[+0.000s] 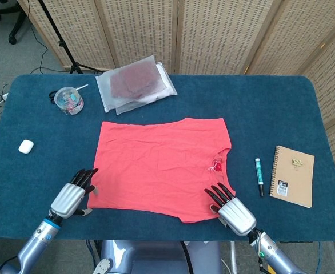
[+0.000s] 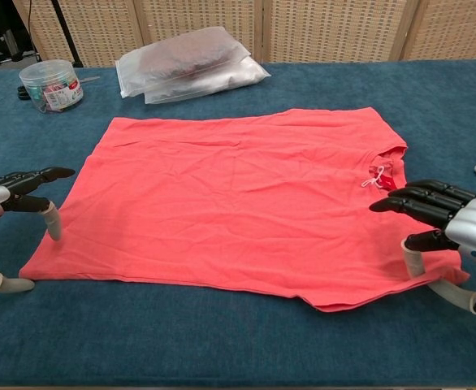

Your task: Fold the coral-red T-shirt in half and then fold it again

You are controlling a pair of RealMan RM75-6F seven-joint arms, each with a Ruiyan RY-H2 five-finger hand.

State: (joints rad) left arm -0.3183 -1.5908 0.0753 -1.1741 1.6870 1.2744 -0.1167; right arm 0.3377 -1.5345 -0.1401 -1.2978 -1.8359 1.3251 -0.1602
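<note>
The coral-red T-shirt [image 1: 162, 162] [image 2: 238, 195] lies flat and spread out on the blue table, its collar with a white tag [image 1: 218, 166] toward the right. My left hand [image 1: 73, 195] [image 2: 10, 215] hovers open at the shirt's near left corner, fingertips over the hem edge. Over the near right corner, by the sleeve, my right hand [image 1: 231, 210] [image 2: 445, 231] has its dark fingers stretched above the cloth. Only my right hand grips fabric.
A clear bag of clothing [image 1: 134, 83] and a round plastic tub [image 1: 69, 100] sit at the back left. A white earbud case [image 1: 25, 146] lies left. A pen [image 1: 259, 177] and a kraft notebook [image 1: 293, 175] lie to the right of the shirt.
</note>
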